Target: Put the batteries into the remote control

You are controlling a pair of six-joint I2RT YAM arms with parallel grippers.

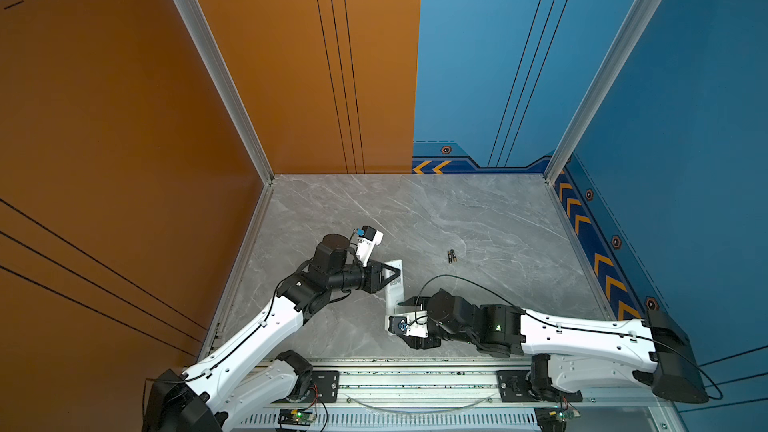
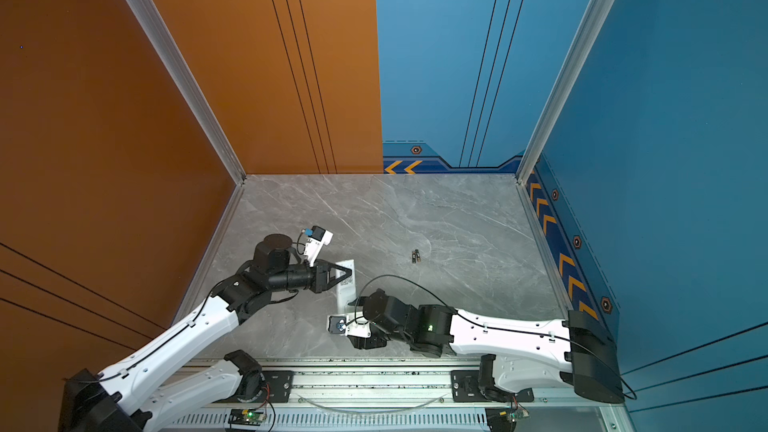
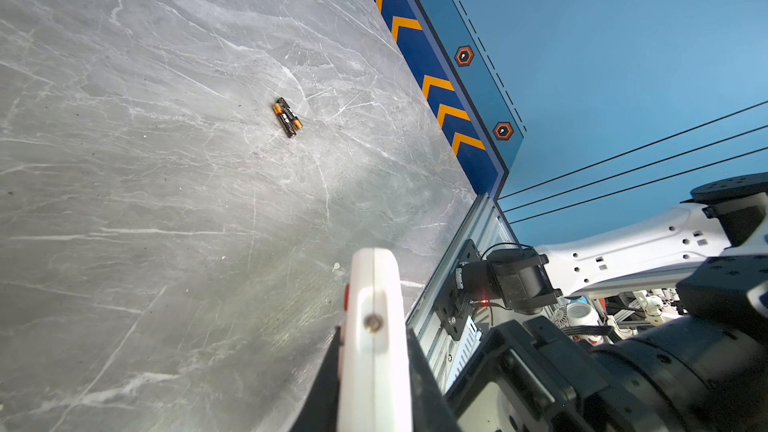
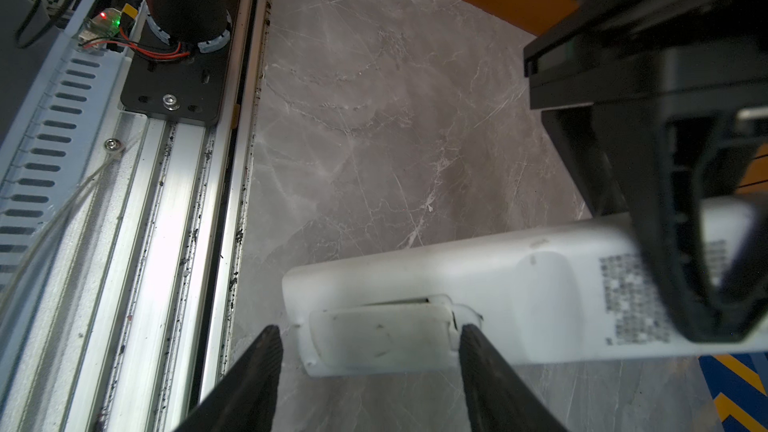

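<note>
The white remote control (image 1: 395, 299) (image 2: 348, 297) is held off the grey table with its plain labelled back facing up, and my left gripper (image 1: 397, 273) (image 2: 349, 273) (image 3: 374, 330) is shut on its far part. My right gripper (image 4: 368, 330) (image 1: 399, 320) is open at the near end. Its two fingertips stand either side of the battery cover (image 4: 382, 334), which shows a thin dark gap along one edge. Two batteries (image 1: 451, 256) (image 2: 416, 256) (image 3: 286, 117) lie side by side on the table, to the right of and beyond the remote.
A metal rail (image 1: 415, 380) with both arm bases runs along the table's front edge. Orange wall (image 1: 124, 160) on the left, blue wall (image 1: 685, 160) on the right with a chevron strip (image 1: 598, 259) at its foot. A black cable (image 1: 457, 280) arcs over the right arm.
</note>
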